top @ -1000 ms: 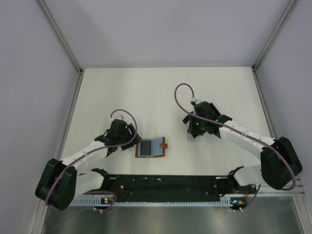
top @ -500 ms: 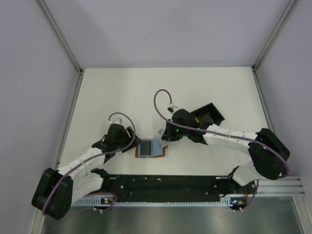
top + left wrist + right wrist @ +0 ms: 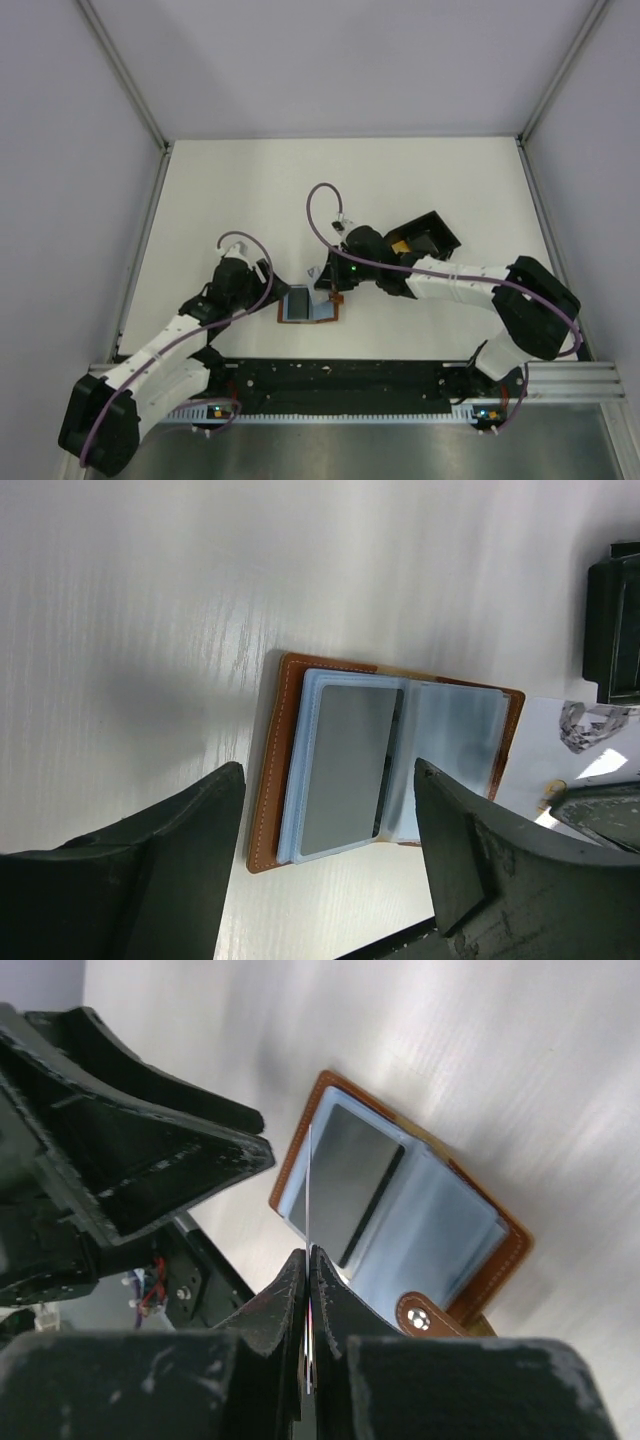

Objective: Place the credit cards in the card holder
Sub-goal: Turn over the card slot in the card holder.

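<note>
card holder (image 3: 385, 760) lies open; right gripper (image 3: 308, 1260), clenched on a card (image 3: 309, 1190), has swung over it, left gripper (image 3: 328, 780) released beside, so insertion seems next.

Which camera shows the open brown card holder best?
The left wrist view: the card holder lies open, nearly whole, with its clear pockets visible. The right wrist view shows it slanted, its near edge hidden. The top view shows it tiny.

White wood-grain table (image 3: 240, 190) inside pale lilac walls (image 3: 340, 60), aluminium corner posts (image 3: 122, 75), soft even light.
</note>
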You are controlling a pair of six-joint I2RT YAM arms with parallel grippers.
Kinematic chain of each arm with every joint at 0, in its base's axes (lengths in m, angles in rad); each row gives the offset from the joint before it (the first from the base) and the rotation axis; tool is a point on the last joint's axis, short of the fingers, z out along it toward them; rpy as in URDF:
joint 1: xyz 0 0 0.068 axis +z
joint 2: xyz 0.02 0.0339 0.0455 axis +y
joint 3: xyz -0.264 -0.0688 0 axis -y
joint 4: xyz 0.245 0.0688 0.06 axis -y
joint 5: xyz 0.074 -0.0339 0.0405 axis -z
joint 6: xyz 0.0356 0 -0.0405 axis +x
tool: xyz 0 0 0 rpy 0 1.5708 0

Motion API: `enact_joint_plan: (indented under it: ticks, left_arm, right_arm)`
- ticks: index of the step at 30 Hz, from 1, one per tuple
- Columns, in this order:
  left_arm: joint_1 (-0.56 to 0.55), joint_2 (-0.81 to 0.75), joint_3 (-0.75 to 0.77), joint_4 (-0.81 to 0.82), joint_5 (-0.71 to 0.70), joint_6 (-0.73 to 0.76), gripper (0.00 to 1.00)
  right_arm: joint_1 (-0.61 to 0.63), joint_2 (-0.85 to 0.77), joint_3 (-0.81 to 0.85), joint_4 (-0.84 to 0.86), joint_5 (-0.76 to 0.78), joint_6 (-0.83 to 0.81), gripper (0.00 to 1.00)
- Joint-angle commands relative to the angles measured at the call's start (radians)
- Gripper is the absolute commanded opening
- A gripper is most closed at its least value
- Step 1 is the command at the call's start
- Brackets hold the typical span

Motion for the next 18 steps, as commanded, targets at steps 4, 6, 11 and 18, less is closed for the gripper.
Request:
enact_joint_plan:
  ticks: [4,6,11,18]
  left_arm:
    - [-0.004,0.046,-0.025,0.019,0.022,-0.002,0.73]
    - [-0.004,0.044,-0.035,0.033,0.033,-0.004,0.73]
    - [-0.004,0.056,-0.057,0.071,0.059,-0.006,0.74]
    - [-0.004,0.125,-0.092,0.209,0.151,0.004,0.75]
  right_arm:
    - [0.011,0.054,-0.038,0.113,-0.044,0.081,0.00]
    - [0.003,0.054,-0.062,0.096,-0.008,0.072,0.00]
    - [-0.049,0.053,-0.144,0.096,0.021,0.067,0.00]
    - [-0.103,0.100,-0.213,0.097,0.035,0.043,0.00]
